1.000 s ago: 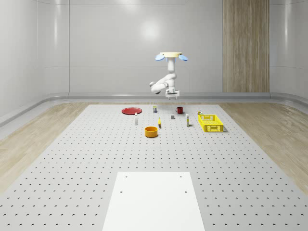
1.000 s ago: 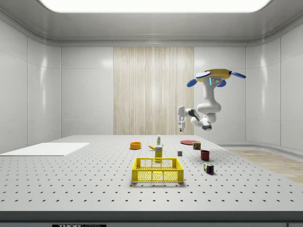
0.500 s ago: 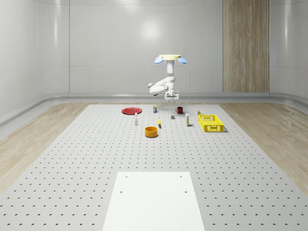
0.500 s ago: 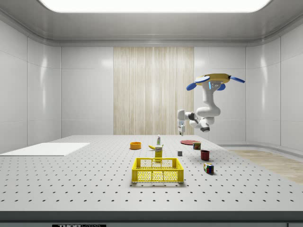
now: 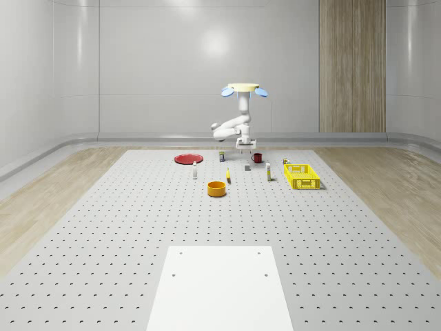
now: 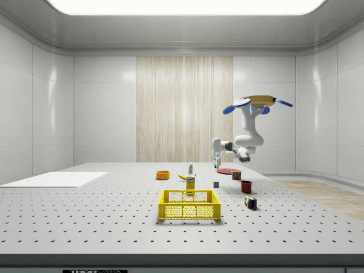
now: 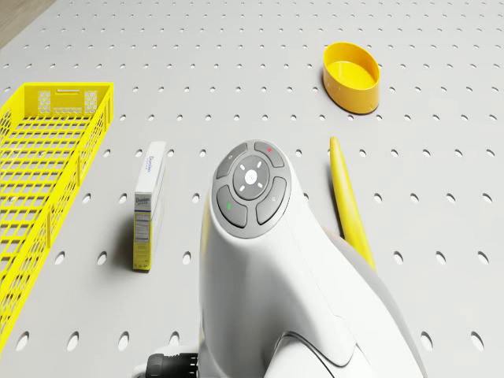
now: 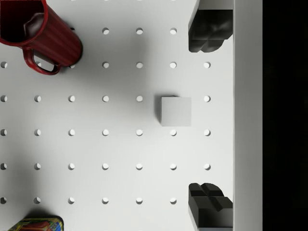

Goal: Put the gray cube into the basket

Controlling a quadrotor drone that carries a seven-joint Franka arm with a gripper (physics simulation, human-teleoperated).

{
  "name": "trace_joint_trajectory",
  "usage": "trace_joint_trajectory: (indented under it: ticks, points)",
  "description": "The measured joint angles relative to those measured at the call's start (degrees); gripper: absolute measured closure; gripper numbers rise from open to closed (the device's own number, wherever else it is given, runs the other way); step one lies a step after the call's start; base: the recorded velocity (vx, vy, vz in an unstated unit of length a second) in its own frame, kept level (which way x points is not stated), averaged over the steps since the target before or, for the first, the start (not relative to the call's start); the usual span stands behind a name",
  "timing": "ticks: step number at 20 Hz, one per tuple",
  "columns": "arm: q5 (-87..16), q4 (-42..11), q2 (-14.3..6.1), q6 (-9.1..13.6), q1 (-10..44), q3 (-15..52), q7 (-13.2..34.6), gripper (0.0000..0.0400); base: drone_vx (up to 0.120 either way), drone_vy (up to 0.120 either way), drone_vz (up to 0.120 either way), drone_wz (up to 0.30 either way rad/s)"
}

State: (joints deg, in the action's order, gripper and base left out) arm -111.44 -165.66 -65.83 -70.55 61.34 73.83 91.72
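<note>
There were one gray cube (image 8: 175, 111), one yellow basket (image 5: 302, 176), one red mug (image 8: 41, 34), one orange bowl (image 5: 217, 188), one red plate (image 5: 187, 158).

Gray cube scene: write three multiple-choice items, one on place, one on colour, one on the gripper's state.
1. Where is the gray cube?
A. in the basket
B. on the table below the gripper
C. inside the mug
2. What colour is the basket?
A. yellow
B. blue
C. black
3. How are the gripper fingers?
A. shut on the cube
B. open, above the cube
C. shut on the mug

Answers: 1 B, in the wrist view it lies on the perforated table between the fingertips; 2 A, its mesh walls are yellow; 3 B, the fingers stand wide apart while the drone hovers.
</note>
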Motion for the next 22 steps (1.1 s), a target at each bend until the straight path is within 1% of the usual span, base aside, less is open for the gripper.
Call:
trace_joint_trajectory:
  ticks: [1,3,10,14,17,22]
  points:
    - [0.15,0.02,-0.29,-0.26,0.11,0.10,0.10,0.0000,0.000,0.000,-0.120,0.000]
    - [0.45,0.06,-0.87,-0.77,0.32,0.29,0.30,0.0000,0.000,0.080,-0.120,0.000]
    - [1.46,0.20,-2.81,-2.54,0.98,0.89,0.92,0.0000,0.000,0.000,-0.120,0.000]
    - [2.01,0.27,-3.87,-3.51,1.32,1.20,1.24,0.0000,0.090,0.000,-0.120,0.000]
    - [1.92,0.38,-4.77,-4.50,1.45,0.89,1.35,0.0000,0.000,0.000,0.000,0.000]
    - [-0.70,1.00,-6.75,-7.40,1.31,-2.29,1.04,0.0000,0.000,0.000,0.000,0.000]
